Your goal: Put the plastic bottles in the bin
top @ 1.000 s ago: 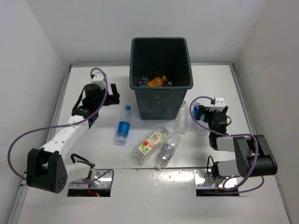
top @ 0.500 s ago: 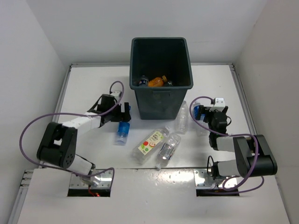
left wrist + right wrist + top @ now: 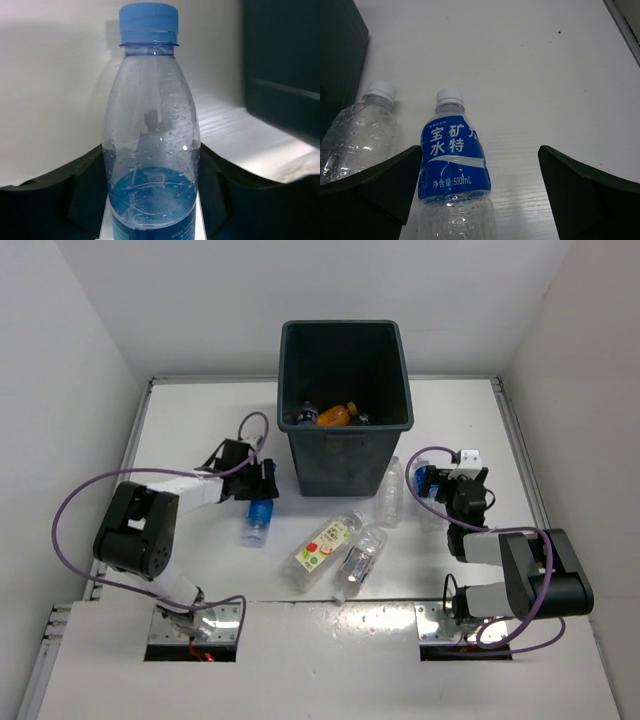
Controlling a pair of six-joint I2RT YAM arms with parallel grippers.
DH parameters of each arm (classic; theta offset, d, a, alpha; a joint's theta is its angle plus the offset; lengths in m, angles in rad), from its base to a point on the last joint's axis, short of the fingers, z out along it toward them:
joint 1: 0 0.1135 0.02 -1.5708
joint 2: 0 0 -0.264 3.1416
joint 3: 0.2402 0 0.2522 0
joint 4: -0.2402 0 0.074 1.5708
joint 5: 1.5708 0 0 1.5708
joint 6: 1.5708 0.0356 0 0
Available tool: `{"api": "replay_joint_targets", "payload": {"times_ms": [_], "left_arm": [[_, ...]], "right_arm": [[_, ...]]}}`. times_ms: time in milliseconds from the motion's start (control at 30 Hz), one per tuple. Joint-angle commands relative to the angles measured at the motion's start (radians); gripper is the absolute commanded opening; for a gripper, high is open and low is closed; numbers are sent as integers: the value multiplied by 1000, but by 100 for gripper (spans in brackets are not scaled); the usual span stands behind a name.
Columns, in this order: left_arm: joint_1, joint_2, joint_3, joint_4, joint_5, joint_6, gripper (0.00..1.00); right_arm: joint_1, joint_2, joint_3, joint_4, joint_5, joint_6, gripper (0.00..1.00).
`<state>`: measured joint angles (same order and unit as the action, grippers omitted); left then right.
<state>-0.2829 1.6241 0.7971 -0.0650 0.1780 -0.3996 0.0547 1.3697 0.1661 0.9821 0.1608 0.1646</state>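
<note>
A clear bottle with a blue cap and blue label lies on the table left of the bin. My left gripper is closing on it, and both fingers are at its sides below the neck. Its lower end sticks out toward the near side. My right gripper stands open above a blue-labelled, white-capped bottle that lies close to its left finger. A plain clear bottle lies beside that one, against the bin.
A fruit-label bottle and a clear one with a dark label lie side by side in front of the bin. Inside the bin are an orange bottle and others. White walls enclose the table on three sides.
My left arm swung in from the far left to the blue-capped bottle and its jaws are closing on it. The bottle shifted slightly. The right arm has not moved.
</note>
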Motion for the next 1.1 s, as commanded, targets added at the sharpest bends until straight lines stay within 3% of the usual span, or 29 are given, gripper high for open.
{"api": "replay_joint_targets", "payload": {"times_ms": [0,167,333,467,567,700,900,1067], "left_arm": [[59,-108,59,-68,-76,-54,61],[177,-211,286,-151,-218,-79,59],[249,-182,572,-265,-308,-83,57],[258,-173,773,-245,-354,-143,57],[249,-191,855,-144,-336,-154,56],[157,-202,958,23,-261,-107,56],[-5,-115,1163,45,-190,-13,59],[-131,-38,1231,45,-124,30,65]], "right_arm": [[-4,-1,21,36,-1,1,100],[-4,-1,21,36,-1,1,100],[-4,-1,21,36,-1,1,100],[-4,-1,21,36,-1,1,100],[-4,-1,21,36,-1,1,100],[-4,-1,21,36,-1,1,100],[-4,-1,21,36,-1,1,100],[-4,-1,21,36,-1,1,100]]}}
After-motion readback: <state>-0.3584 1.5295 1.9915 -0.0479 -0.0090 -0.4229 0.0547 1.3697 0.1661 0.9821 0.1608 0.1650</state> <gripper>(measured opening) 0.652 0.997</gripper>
